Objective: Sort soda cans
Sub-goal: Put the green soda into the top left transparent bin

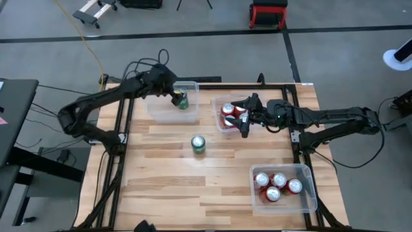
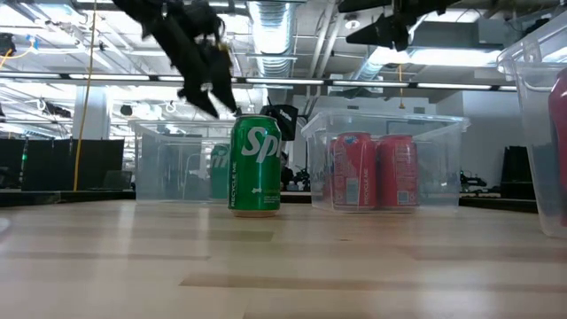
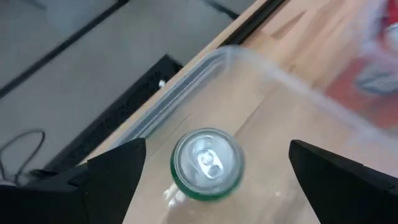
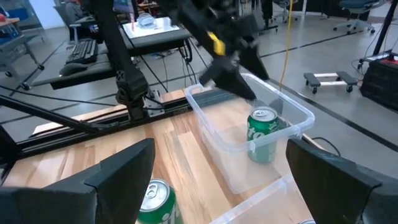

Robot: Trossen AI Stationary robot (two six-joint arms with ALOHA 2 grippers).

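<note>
Now the left gripper (image 1: pixel 175 96) hangs spread wide over a green can (image 1: pixel 183 100) standing in the far-left bin (image 1: pixel 158 106), clear of it. The right gripper (image 1: pixel 245 120) hovers open above the red cans (image 1: pixel 228 111) in the middle bin. One green can (image 1: pixel 198 144) waits mid-table. Any careless lift could clip that can and topple it.

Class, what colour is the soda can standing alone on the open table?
Green, with white lettering; the soda can shows best in the low view.
</note>
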